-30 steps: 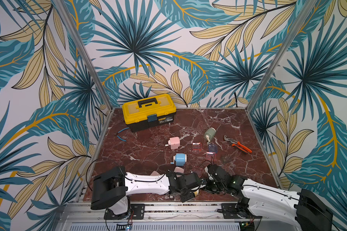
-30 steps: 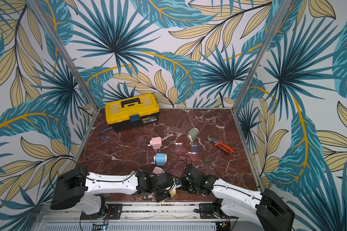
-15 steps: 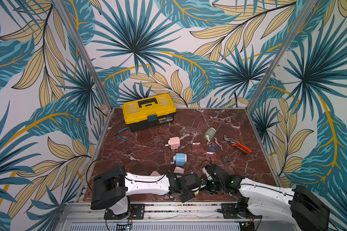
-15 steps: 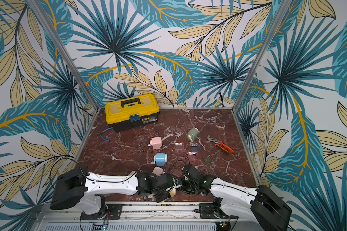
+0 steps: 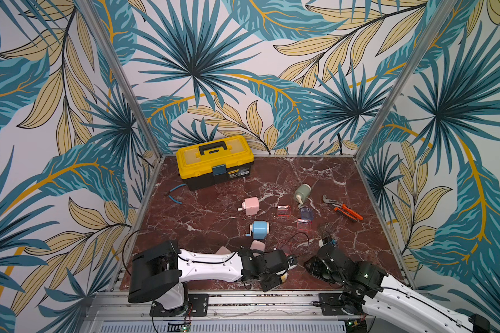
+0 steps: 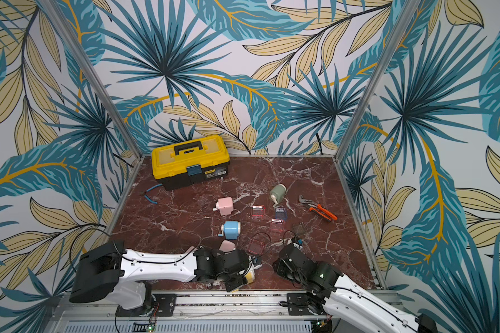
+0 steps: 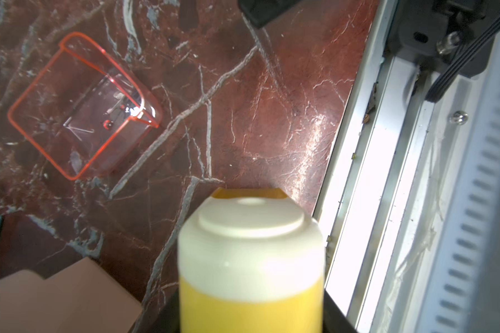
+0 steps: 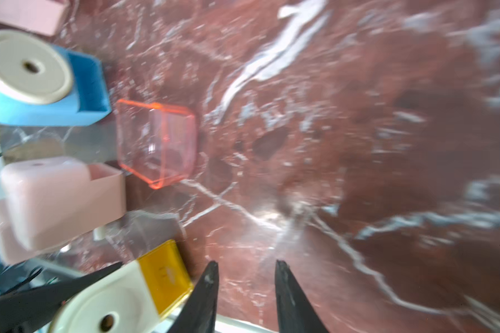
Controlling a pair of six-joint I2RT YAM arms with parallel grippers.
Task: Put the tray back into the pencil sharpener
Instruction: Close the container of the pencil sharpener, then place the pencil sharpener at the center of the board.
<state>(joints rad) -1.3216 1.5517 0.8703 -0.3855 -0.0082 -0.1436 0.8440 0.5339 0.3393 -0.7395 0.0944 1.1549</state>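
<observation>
The yellow sharpener runs off the left wrist view's edge.

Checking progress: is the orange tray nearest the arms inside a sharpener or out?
Out. The orange tray lies on the table by itself, with nothing enclosing it.

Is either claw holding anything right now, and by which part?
The left claw is shut on the yellow pencil sharpener, gripping the sides of its yellow body, white end pointing outward. The right claw is open and holds nothing.
</observation>
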